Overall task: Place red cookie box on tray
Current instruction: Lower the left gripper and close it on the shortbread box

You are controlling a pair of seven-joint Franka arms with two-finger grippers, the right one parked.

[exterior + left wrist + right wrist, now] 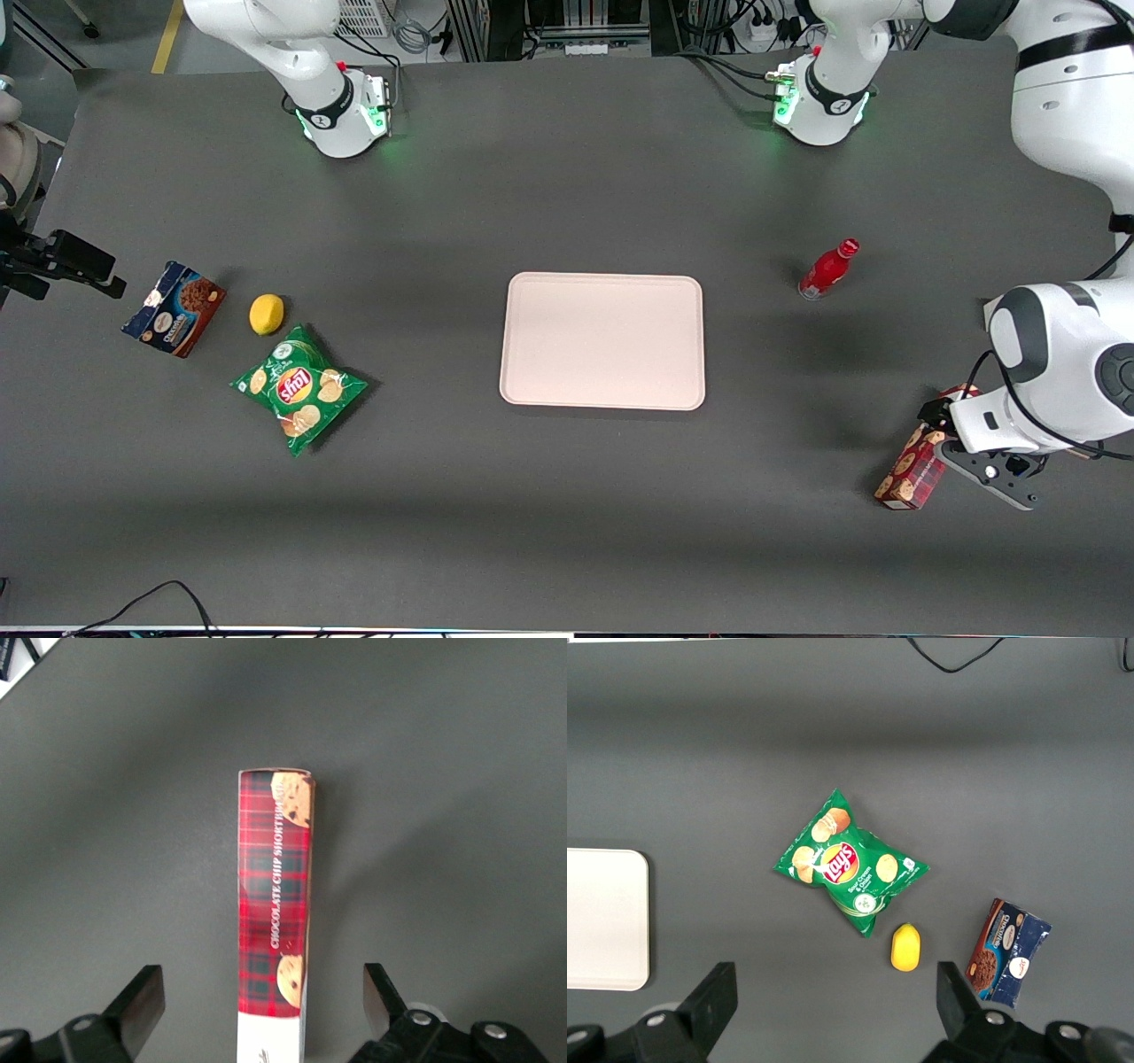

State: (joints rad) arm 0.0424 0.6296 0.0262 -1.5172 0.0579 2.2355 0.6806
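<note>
Hovering above the long red plaid cardboard cookie box near the desk's front edge, the left gripper has fingers spread, ungrasped, aligned for pickup toward the pale pink rectangular tray.

Red cookie box: printed cardboard, slight sheen. Tray: smooth matt plastic. Gripper fingers: matt black.

A green chip bag lay flat on the dark table. Just beside the bag sat a yellow lemon, and beside the lemon lay a blue-and-brown cookie box. Well apart from the bag lay the pale tray, only partly in view.
</note>
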